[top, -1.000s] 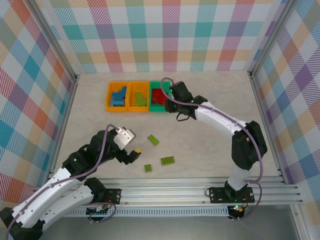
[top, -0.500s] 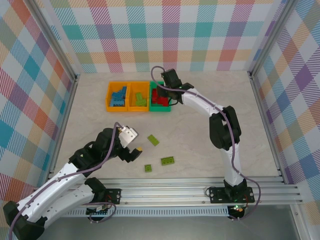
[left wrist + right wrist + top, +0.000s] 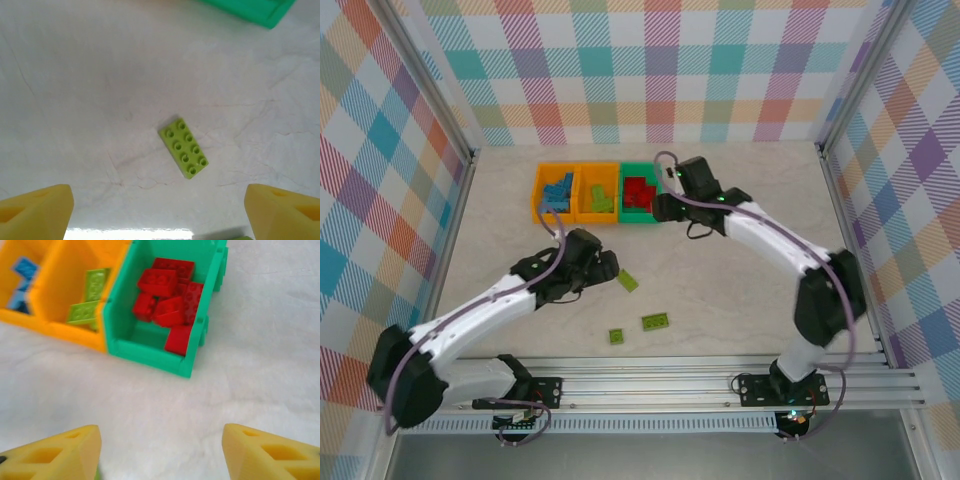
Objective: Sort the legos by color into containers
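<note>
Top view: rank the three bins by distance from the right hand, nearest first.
1. green bin, right end of the row, just beside the right hand.
2. middle orange bin, centre of the row.
3. left orange bin, far left end.

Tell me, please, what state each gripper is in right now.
Left gripper: open, empty, aimed at a lime green studded plastic brick.
Right gripper: open, empty, near the green rectangular plastic bin.

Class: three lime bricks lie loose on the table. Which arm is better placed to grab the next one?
Left. The left fingers, open, frame a lime brick in the wrist view; the right fingers, open and empty, hover by the green bin.
</note>
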`<state>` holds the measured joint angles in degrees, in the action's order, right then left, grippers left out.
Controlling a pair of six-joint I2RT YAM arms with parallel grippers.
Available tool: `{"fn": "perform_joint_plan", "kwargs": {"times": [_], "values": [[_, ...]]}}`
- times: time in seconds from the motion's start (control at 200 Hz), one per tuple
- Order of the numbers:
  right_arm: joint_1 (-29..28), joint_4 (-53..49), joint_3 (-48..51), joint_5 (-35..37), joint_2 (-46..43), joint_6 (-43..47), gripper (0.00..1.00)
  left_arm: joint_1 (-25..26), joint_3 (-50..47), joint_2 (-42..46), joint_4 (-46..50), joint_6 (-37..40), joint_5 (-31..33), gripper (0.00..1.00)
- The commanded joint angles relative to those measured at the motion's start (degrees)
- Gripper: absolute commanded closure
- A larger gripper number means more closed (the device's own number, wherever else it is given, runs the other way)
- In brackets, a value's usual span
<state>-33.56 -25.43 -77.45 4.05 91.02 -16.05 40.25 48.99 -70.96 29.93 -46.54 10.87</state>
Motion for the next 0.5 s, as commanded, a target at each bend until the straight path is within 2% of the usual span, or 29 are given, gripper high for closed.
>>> {"fn": "perform_joint_plan", "kwargs": {"times": [0.0, 0.225, 0.41, 0.495], "values": [[0.04, -8.35, 4.47, -7.74, -8.59, -1.39, 0.32, 0.81, 3.93, -6.87, -1.19, -15.22, -5.76, 0.11], [-0.01, -18.51, 13.47, -16.52, -20.18, -4.12, 0.2, 1.48, 12.37, -21.4, 1.11, -16.82, -8.12, 0.17], [-0.01, -21.6, 16.63, -14.4, -24.2, -6.2, 0.19, 1.46, 17.33, -31.14, 2.4, -17.49, -11.68, 0.28], [-0.01, -22.62, 16.63, -13.89, -24.53, -6.14, 0.19, 1.5, 20.1, -34.62, 5.98, -16.22, -11.22, 0.33]]}}
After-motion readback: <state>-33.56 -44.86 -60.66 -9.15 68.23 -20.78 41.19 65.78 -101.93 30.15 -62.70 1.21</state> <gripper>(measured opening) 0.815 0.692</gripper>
